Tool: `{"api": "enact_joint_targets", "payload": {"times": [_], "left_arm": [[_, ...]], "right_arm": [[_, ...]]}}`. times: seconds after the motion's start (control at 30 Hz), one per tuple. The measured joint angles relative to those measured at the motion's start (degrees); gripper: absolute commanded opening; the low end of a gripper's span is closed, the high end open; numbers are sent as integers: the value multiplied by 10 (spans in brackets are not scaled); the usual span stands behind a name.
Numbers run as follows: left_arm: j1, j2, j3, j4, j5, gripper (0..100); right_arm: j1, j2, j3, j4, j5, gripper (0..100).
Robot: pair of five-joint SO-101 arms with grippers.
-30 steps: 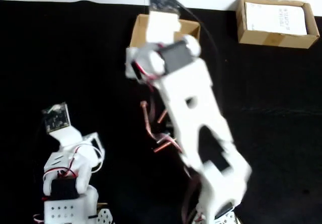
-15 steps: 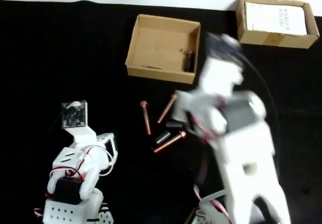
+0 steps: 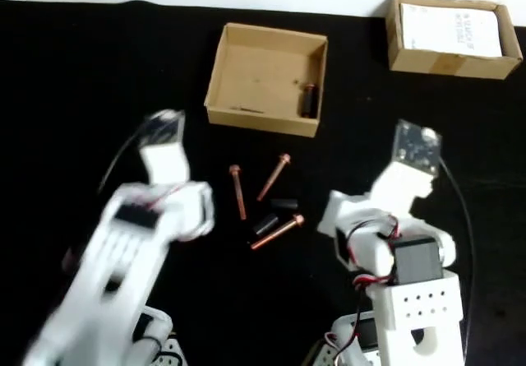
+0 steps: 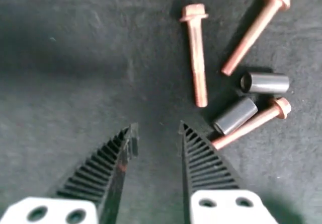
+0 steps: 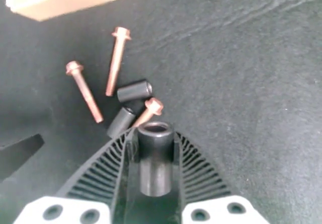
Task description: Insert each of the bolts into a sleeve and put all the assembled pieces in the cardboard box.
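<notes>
Three copper bolts and two black sleeves lie loose on the black table, in front of the cardboard box. Inside that box, against its right wall, lies a dark assembled piece. My left gripper is open just above the cloth, short of a bolt and a sleeve. My right gripper is shut on a third black sleeve, held upright, back from the pile. In the high view, the left arm is blurred and the right arm stands at the right.
A second cardboard box holding white paper sits at the table's far right corner. The black cloth is bare around the bolt pile. The arm bases stand at the near edge.
The right arm pulled back from over the cardboard box to the near right, leaving a dark piece in the box. The left arm swung forward from its folded pose toward the bolts.
</notes>
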Motion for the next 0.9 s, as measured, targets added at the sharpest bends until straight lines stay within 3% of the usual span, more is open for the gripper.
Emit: {"api": "enact_joint_targets", "payload": {"times": [0.47, 0.9], "left_arm": [[14, 466, -315, -4, 35, 144], [13, 564, -449, 34, 36, 144]], "right_arm": [[62, -2, 1, 0, 32, 7], [64, -2, 45, -6, 64, 7]]}}
